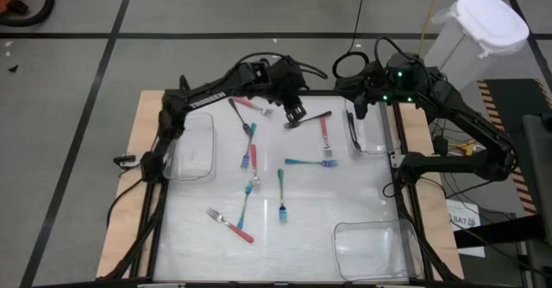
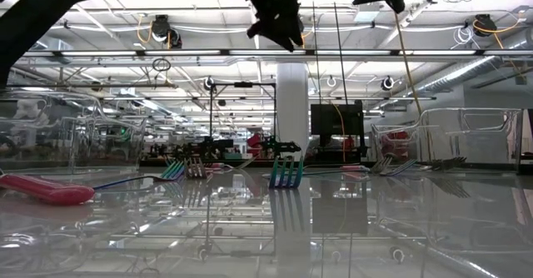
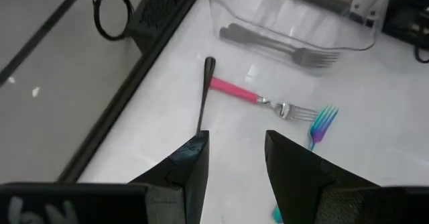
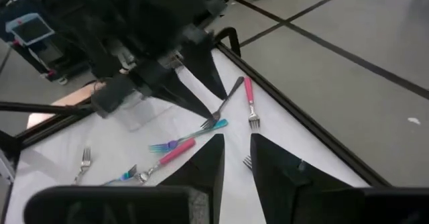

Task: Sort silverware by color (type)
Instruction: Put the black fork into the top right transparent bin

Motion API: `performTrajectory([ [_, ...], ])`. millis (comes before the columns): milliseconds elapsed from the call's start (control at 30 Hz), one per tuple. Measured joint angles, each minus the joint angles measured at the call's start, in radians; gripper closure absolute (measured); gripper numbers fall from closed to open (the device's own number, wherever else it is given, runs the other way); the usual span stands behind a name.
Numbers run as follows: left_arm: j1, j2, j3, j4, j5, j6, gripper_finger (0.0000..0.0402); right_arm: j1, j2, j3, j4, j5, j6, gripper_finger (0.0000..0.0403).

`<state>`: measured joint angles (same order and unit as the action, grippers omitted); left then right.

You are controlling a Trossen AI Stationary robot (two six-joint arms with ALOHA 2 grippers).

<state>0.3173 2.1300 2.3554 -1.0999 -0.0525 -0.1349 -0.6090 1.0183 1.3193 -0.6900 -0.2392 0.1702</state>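
Several slim forks lie flat on the white table: pink-handled ones (image 1: 325,136) (image 1: 249,103) (image 1: 235,226), teal ones (image 1: 311,161) (image 1: 281,195) (image 1: 249,155), and two black forks (image 1: 308,119). My left gripper (image 1: 295,113) hangs open above the table's far middle, just over one black fork (image 3: 204,93), which runs toward one fingertip in the left wrist view. My right gripper (image 1: 357,109) hovers open at the far right, over a clear bin (image 1: 376,147) that holds black forks (image 3: 281,44).
A clear bin (image 1: 195,147) sits at the table's left edge and another (image 1: 376,247) at the near right corner. A dark frame rail (image 1: 259,90) runs along the far edge. The near middle of the table holds only a few scattered forks.
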Motion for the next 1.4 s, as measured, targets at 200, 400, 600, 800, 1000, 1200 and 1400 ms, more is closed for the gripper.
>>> performTrajectory([
  [200, 0.015, 0.056, 0.0, -0.011, 0.034, -0.048, 0.0254, 0.0, 0.0, 0.0, -0.004, -0.001, -0.025, 0.0332],
  [400, 0.039, 0.116, 0.001, -0.027, 0.048, -0.054, 0.0252, 0.0, 0.0, 0.0, -0.004, -0.001, 0.052, 0.0332],
  [600, 0.062, 0.185, 0.001, -0.058, 0.061, -0.001, 0.02, 0.0, -0.012, 0.0, -0.001, 0.0, 0.26, 0.0332],
  [800, 0.064, 0.239, 0.001, -0.051, 0.061, 0.075, 0.0116, 0.02, -0.035, 0.0, 0.009, 0.0, 0.4, 0.0332],
  [1000, 0.055, 0.239, 0.001, -0.022, 0.033, 0.07, 0.0094, 0.023, -0.054, 0.0, 0.02, 0.004, 0.435, 0.0332],
  [1200, 0.058, 0.241, 0.001, 0.016, 0.033, 0.083, 0.0094, 0.022, -0.052, 0.0, 0.018, 0.005, 0.412, 0.0332],
  [1400, 0.059, 0.281, 0.002, 0.125, 0.07, 0.112, 0.0094, 0.022, -0.045, 0.0, 0.002, 0.006, 0.41, 0.0332],
])
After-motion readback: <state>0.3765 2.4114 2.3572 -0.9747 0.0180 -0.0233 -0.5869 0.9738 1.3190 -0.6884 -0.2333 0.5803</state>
